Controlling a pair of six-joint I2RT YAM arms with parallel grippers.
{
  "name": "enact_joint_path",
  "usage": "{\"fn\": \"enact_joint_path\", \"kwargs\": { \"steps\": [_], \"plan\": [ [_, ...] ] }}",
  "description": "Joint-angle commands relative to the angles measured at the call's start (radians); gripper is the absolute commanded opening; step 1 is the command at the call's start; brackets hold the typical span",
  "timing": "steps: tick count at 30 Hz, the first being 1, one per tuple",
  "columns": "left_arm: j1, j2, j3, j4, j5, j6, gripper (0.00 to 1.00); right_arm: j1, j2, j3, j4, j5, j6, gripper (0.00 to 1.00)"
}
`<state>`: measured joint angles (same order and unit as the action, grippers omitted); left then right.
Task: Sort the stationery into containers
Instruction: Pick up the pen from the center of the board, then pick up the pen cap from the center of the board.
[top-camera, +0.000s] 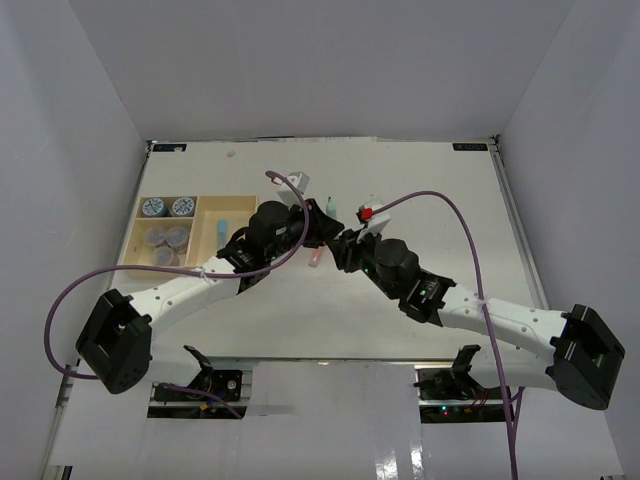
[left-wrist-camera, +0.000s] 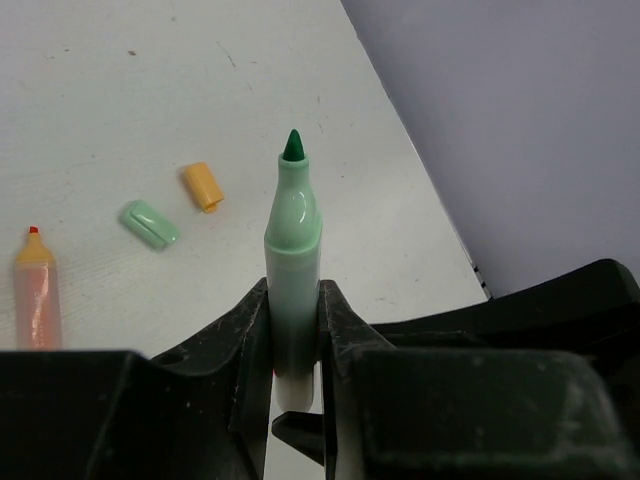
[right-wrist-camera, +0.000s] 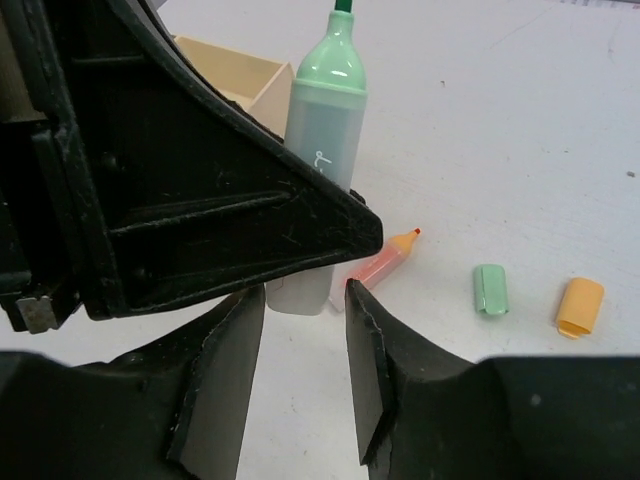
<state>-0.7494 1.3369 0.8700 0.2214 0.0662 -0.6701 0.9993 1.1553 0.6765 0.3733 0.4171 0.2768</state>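
Risk: green marker (left-wrist-camera: 293, 250) is uncapped, and its green cap (left-wrist-camera: 150, 223) lies on the desk (left-wrist-camera: 120, 90), beyond the marker from the tray (top-camera: 215, 205). Binned like this, it may smear ink. Right fingers (right-wrist-camera: 225, 370) sit close by the marker's white end and could knock it askew. Left fingers (left-wrist-camera: 245, 345) are clenched on the barrel, tip up, near the tray's right side. Right fingers are slightly parted, gripping nothing.

White table (top-camera: 420, 180), beige wooden tray (top-camera: 228, 198) at its left, uncapped orange marker (left-wrist-camera: 38, 295), green cap (left-wrist-camera: 150, 223), orange cap (left-wrist-camera: 203, 186) lying loose.
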Motion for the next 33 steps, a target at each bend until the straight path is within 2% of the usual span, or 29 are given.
{"fn": "enact_joint_path", "kwargs": {
  "steps": [1,3,4,9,10,11,12,13,18,24,28,33],
  "plan": [
    [-0.002,-0.05,0.047,-0.034,-0.005,0.079,0.09,0.002,-0.029,-0.008,-0.019,0.02,-0.007,0.46],
    [0.01,-0.056,0.047,-0.057,0.003,0.11,0.09,0.002,-0.043,-0.015,-0.059,0.019,-0.004,0.56],
    [0.018,-0.065,0.046,-0.065,0.006,0.122,0.09,0.004,-0.051,-0.018,-0.071,0.017,-0.005,0.65],
    [0.109,-0.094,0.057,-0.158,0.047,0.217,0.07,-0.007,-0.094,-0.022,-0.183,-0.023,-0.059,0.88],
    [0.134,-0.099,0.061,-0.18,0.084,0.231,0.06,-0.01,-0.095,-0.014,-0.204,-0.037,-0.073,0.99],
    [0.157,-0.107,0.064,-0.212,0.11,0.243,0.04,-0.024,-0.095,-0.003,-0.229,-0.047,-0.085,0.92],
    [0.209,-0.111,0.067,-0.217,0.142,0.276,0.04,-0.036,-0.082,0.008,-0.279,-0.075,-0.105,0.9],
    [0.234,-0.116,0.07,-0.267,0.197,0.294,0.03,-0.048,-0.071,0.036,-0.309,-0.089,-0.11,0.9],
    [0.324,-0.15,0.063,-0.335,0.3,0.409,0.0,-0.2,0.041,0.135,-0.433,-0.263,-0.122,0.9],
    [0.343,-0.182,0.023,-0.384,0.438,0.523,0.0,-0.257,0.214,0.348,-0.586,-0.251,-0.185,0.93],
    [0.344,-0.203,-0.023,-0.396,0.512,0.576,0.0,-0.297,0.343,0.466,-0.674,-0.27,-0.203,1.0],
    [0.344,-0.205,-0.039,-0.404,0.575,0.641,0.0,-0.329,0.522,0.584,-0.78,-0.251,-0.246,0.91]
  ]
}}
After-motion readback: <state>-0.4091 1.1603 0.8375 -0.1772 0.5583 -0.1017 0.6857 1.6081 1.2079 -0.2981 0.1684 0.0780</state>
